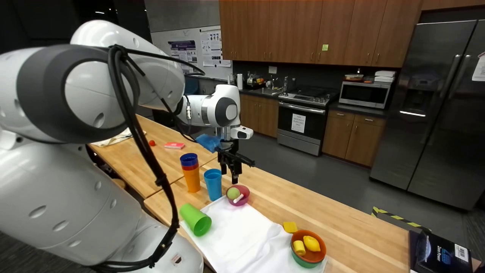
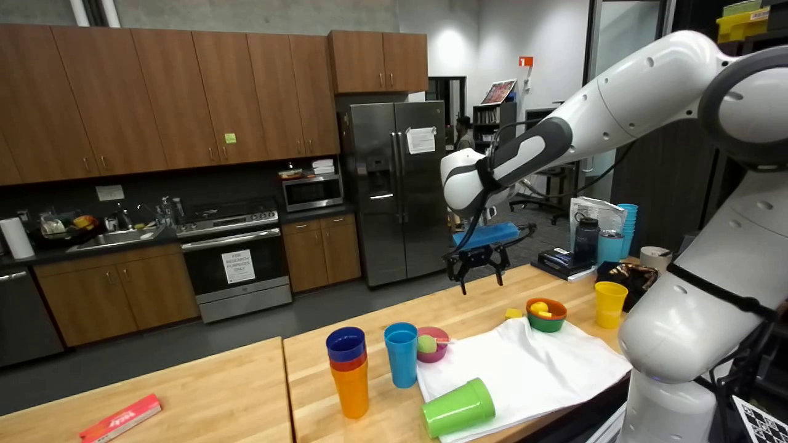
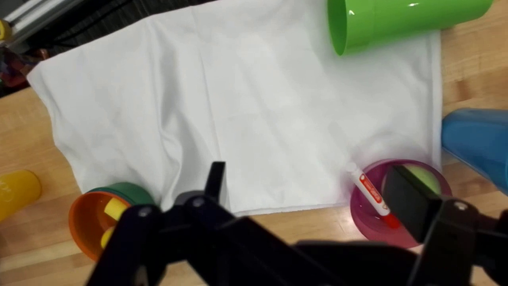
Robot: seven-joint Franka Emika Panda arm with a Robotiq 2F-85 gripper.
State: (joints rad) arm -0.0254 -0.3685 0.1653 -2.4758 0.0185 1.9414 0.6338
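Observation:
My gripper (image 1: 229, 177) is open and empty, held in the air above the table; it also shows in an exterior view (image 2: 482, 287) and in the wrist view (image 3: 307, 176). A magenta bowl (image 1: 238, 202) holds a pale green ball (image 1: 233, 193) and a white marker with a red cap (image 3: 371, 192). In the wrist view one finger covers part of that bowl and ball. A white cloth (image 3: 274, 111) lies on the table. A green cup (image 2: 458, 408) lies on its side on the cloth. An orange bowl (image 3: 89, 222) in a green bowl (image 2: 546, 323) holds yellow items, including a lemon (image 1: 311, 243).
A blue cup (image 2: 401, 355) stands beside the magenta bowl. Stacked cups (image 2: 351, 384) stand near the table joint. A yellow block (image 1: 290, 227) lies by the orange bowl. A yellow cup (image 2: 610, 304), a dark bottle (image 2: 586, 242) and a black box (image 1: 441, 252) stand towards the far end.

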